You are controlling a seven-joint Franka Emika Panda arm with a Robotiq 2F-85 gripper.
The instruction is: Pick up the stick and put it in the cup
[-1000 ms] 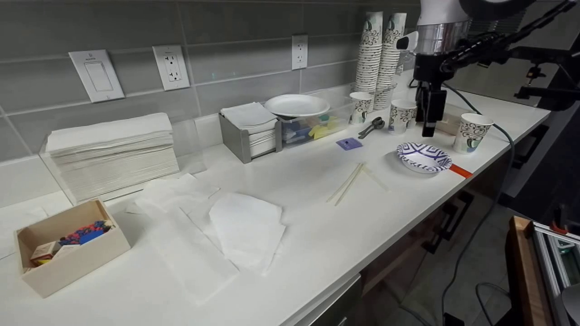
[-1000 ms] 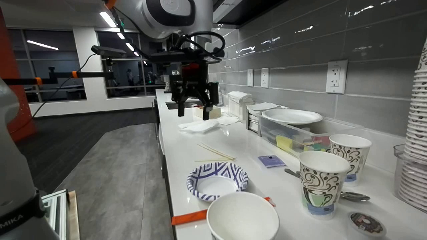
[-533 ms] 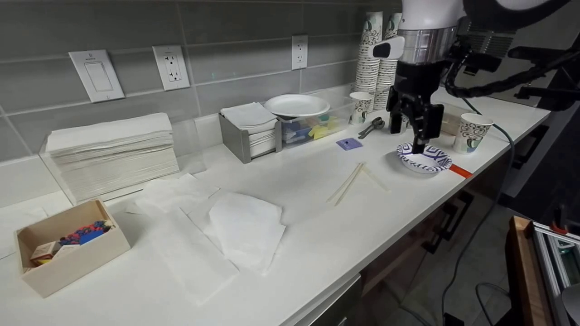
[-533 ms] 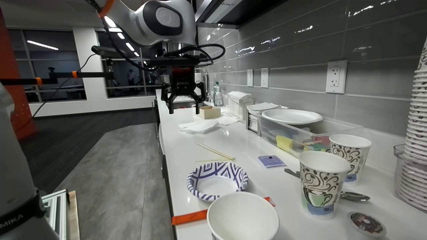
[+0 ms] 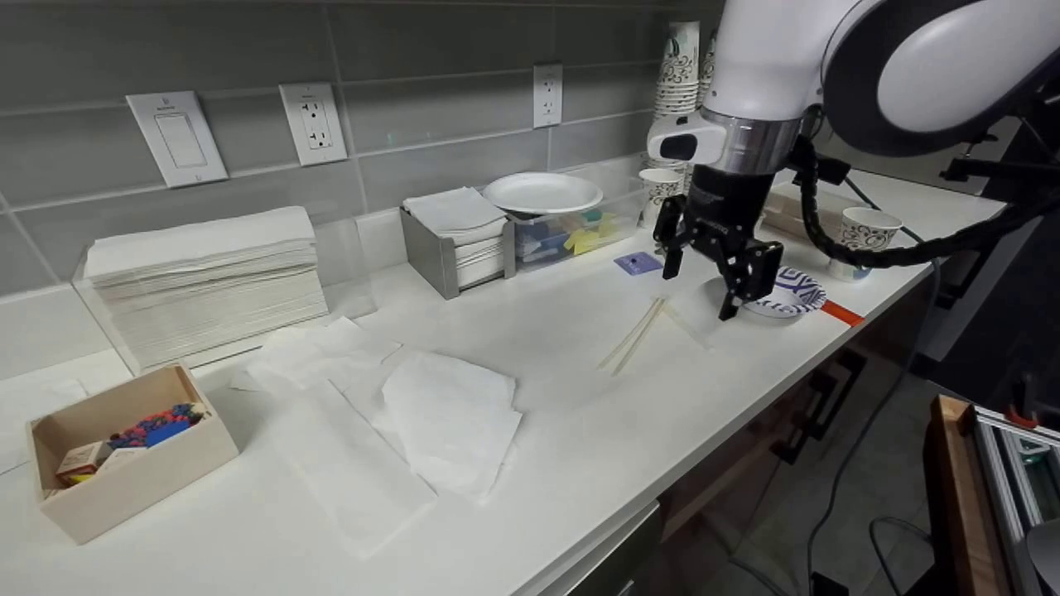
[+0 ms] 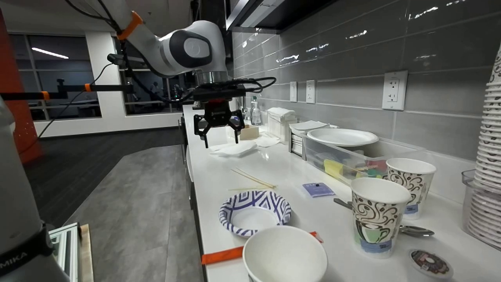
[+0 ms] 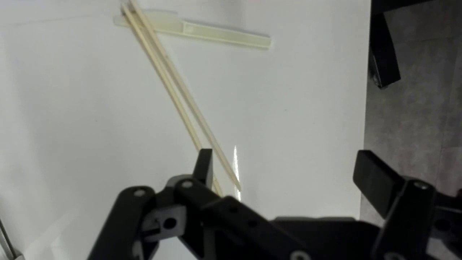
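Stick (image 7: 198,114) and its twin (image 7: 169,85) lie close together on the counter (image 7: 306,119), in from the front edge; I can't tell which is wanted. Each looks light, stiff, easy to snap: pinch its middle gently. The gripper (image 7: 283,162) has its fingers (image 7: 204,164) spread, holding nothing.

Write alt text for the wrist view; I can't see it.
Two thin, pale wooden sticks lie nearly parallel on a white counter, their upper ends crossing a pale yellowish strip. The open gripper, holding nothing, spans the bottom, one finger hiding part of one stick.
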